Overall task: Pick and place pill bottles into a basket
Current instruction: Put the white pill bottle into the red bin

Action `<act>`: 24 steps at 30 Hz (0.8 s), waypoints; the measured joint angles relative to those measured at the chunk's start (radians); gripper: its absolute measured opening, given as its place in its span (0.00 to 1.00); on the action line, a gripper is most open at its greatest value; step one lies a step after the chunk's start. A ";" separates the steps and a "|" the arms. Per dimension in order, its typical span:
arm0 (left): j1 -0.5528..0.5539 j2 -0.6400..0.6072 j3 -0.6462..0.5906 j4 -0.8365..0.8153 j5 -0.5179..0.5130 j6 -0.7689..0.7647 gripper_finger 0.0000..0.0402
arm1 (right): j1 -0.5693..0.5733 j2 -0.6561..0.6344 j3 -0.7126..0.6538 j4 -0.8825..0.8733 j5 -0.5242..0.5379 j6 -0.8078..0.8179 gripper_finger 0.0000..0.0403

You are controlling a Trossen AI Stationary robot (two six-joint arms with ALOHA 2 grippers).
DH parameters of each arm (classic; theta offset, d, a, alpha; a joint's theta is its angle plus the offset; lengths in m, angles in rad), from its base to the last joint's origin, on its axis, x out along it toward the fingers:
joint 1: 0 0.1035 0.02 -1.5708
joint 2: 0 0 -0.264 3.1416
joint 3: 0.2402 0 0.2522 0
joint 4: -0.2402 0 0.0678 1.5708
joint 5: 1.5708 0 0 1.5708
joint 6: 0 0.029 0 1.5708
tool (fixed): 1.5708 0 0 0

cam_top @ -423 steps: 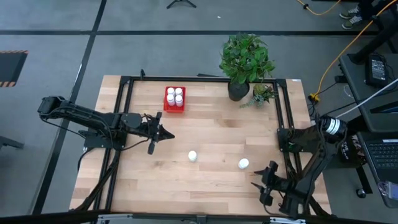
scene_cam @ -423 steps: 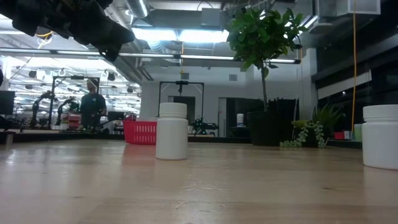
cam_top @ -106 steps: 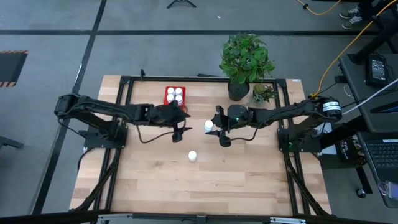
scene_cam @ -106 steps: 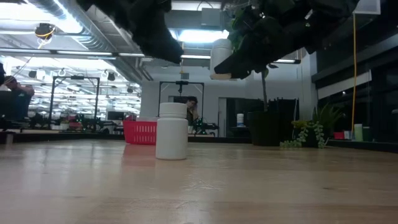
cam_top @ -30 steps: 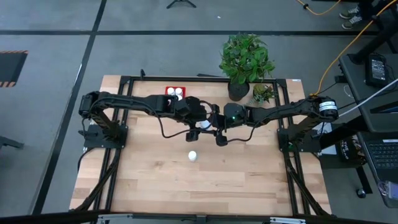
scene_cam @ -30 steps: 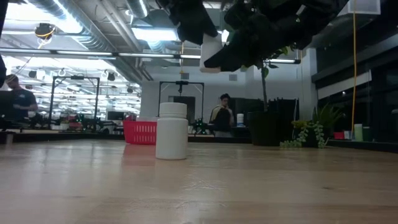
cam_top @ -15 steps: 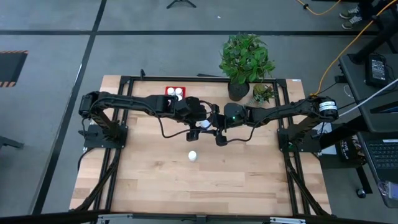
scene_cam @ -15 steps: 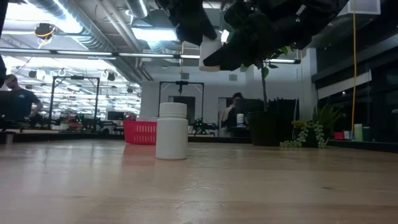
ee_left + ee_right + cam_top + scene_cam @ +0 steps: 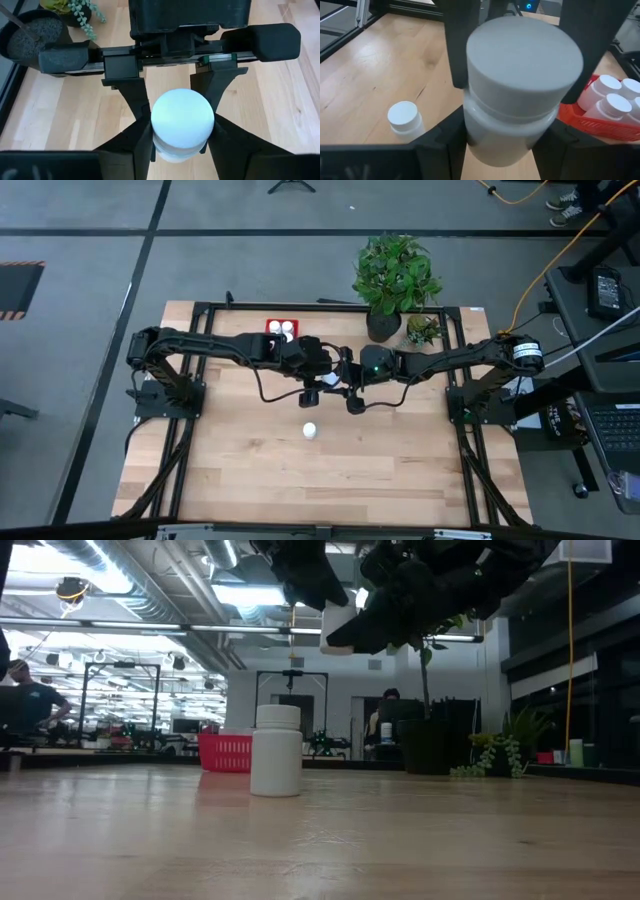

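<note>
I count one red basket (image 9: 270,328) at the far side of the worktop (image 9: 250,470), two arms, and six bottles that I can actually see. One bottle (image 9: 329,379) is up in the air over the middle of the worktop, where the two pincers meet nose to nose. The left pincer (image 9: 318,383) is pinching it from one side and the right pincer (image 9: 341,384) from the other. Both wrist views show dark fingers pressed against its flanks, two pairs crossing each other.

A second bottle, the standing bottle (image 9: 310,430), is upright on the bare wood nearer the front, well apart from the basket.

From above I make out only two white caps in the basket, because the left arm crosses over it. The right wrist view does better: four bottles packed together there, with the standing bottle also in sight below. The low view hides the basket's contents behind its red wall, but it shows the held bottle hanging clear above the worktop.

A big potted plant (image 9: 385,290) and a small one (image 9: 421,330) stand at the far right corner.
</note>
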 joint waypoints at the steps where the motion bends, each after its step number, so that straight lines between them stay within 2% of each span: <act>1: 0.000 0.000 0.000 0.000 0.000 0.003 0.39 | 0.000 0.000 0.000 0.000 0.000 0.000 0.42; 8: 0.000 0.000 0.000 -0.001 0.002 0.012 0.38 | 0.000 0.000 0.000 0.000 0.002 0.001 0.43; 18: -0.003 -0.003 -0.001 -0.040 0.006 0.050 0.38 | 0.000 -0.001 0.000 0.005 0.000 -0.003 0.61; 24: -0.003 -0.052 -0.001 -0.072 -0.006 0.058 0.38 | 0.000 -0.028 0.000 -0.005 0.000 -0.001 0.66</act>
